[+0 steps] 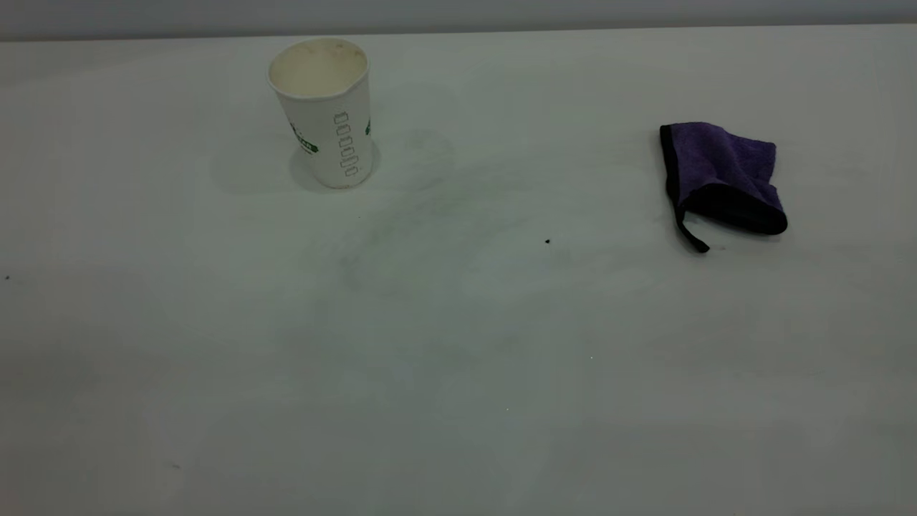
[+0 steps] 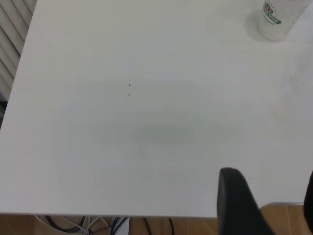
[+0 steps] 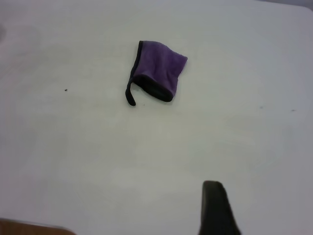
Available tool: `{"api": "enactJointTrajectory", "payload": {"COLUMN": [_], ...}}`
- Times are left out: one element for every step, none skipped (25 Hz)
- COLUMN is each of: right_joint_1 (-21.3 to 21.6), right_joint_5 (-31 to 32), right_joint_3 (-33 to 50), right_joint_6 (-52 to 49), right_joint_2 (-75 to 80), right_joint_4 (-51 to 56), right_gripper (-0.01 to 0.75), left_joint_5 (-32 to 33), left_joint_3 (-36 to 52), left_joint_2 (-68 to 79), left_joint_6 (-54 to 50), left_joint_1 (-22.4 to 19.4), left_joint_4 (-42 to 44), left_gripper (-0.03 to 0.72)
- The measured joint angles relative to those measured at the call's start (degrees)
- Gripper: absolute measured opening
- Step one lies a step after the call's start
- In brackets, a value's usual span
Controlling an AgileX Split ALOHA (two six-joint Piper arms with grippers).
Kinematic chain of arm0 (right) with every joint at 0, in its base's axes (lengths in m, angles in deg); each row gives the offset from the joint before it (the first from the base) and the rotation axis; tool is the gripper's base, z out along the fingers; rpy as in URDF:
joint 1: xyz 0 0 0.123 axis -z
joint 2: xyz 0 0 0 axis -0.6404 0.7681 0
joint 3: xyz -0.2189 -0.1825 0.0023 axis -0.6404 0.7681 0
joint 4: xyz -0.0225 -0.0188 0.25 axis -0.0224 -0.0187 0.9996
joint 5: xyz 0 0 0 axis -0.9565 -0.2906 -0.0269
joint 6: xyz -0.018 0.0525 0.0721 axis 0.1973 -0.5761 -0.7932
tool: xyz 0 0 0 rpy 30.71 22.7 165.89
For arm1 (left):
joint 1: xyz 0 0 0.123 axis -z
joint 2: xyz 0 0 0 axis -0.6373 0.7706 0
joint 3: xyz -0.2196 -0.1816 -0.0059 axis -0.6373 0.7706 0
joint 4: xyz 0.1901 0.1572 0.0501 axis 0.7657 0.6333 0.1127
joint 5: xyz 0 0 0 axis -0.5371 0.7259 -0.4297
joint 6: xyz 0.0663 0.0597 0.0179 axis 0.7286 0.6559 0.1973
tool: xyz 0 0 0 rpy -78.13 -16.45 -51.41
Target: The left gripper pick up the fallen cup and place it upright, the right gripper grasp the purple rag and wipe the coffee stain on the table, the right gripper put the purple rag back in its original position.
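The white paper cup [image 1: 326, 115] with green print stands upright, mouth up, at the far left of the white table [image 1: 458, 401]. Its base also shows in the left wrist view [image 2: 276, 19]. The purple rag [image 1: 720, 175] with black edging lies crumpled at the right and also shows in the right wrist view [image 3: 159, 71]. No dark coffee stain shows, only faint smudges [image 1: 401, 222] in the middle. Neither gripper is in the exterior view. My left gripper [image 2: 271, 200] is open and empty over the table's edge, far from the cup. My right gripper [image 3: 266, 210] is open and empty, with one finger [image 3: 215, 208] showing, well away from the rag.
A tiny black speck [image 1: 547, 241] lies between the cup and the rag, and shows in the right wrist view [image 3: 65, 89]. The table's edge, a wooden floor [image 2: 288, 220] and cables [image 2: 88, 224] show in the left wrist view.
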Motion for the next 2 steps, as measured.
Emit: {"api": "enactJointTrajectory", "payload": {"right_joint_1": [0.0, 0.0], "right_joint_5": [0.0, 0.0], "right_joint_3": [0.0, 0.0], "right_joint_6": [0.0, 0.0], "right_joint_2": [0.0, 0.0], "right_joint_4": [0.0, 0.0], "right_gripper": [0.48, 0.473], "left_joint_5": [0.0, 0.0], "left_joint_3": [0.0, 0.0], "left_joint_2": [0.0, 0.0], "left_joint_6": [0.0, 0.0], "left_joint_1": [0.0, 0.0], "left_joint_4": [0.0, 0.0], "left_gripper": [0.399, 0.399]}}
